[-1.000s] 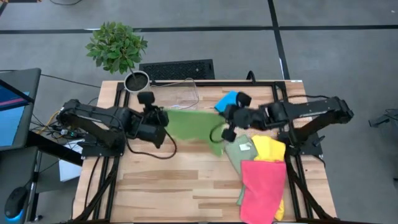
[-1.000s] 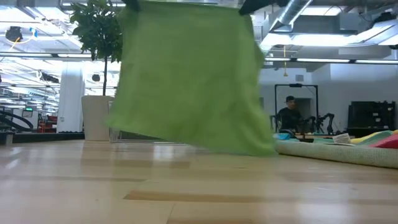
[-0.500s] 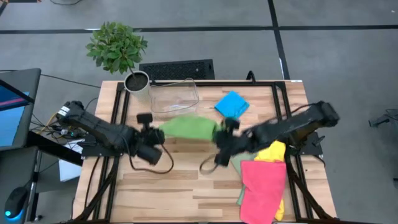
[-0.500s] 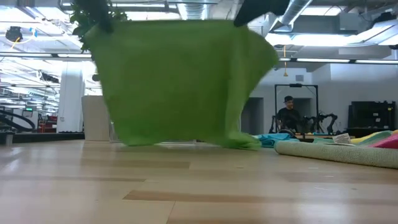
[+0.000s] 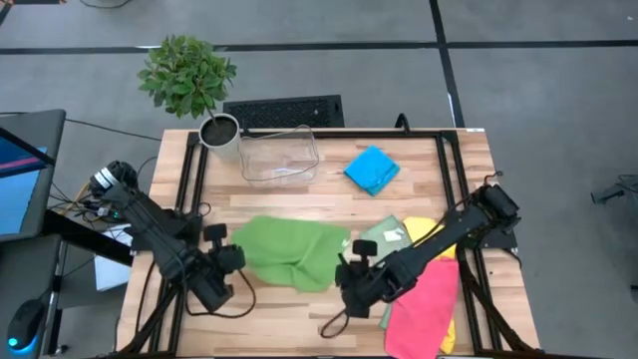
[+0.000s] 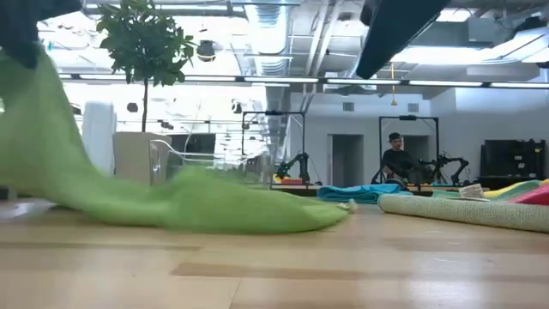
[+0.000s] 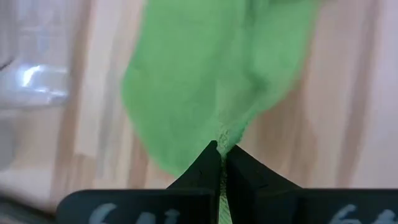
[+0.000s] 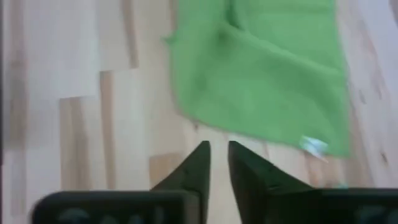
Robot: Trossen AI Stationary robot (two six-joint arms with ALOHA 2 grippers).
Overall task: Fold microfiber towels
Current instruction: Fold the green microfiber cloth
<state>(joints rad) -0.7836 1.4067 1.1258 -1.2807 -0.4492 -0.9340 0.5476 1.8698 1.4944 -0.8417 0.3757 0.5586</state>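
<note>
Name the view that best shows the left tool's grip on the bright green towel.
Left wrist view: the left tool is shut on a corner of the bright green towel. High view shows it at the towel's edge; low view shows the towel hanging from it.

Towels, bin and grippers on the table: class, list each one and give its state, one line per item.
Bright green towel: spread rumpled on the table, one corner pinched.
Left gripper: shut on the bright green towel's corner.
Right gripper: jaws slightly apart, holding nothing.
Blue towel: folded, lying flat.
Pink towel: unfolded, on top of the pile.
Yellow towel: unfolded, partly under the pink towel.
Sage towel: unfolded, partly covered.
Clear bin: upright, empty.
</note>
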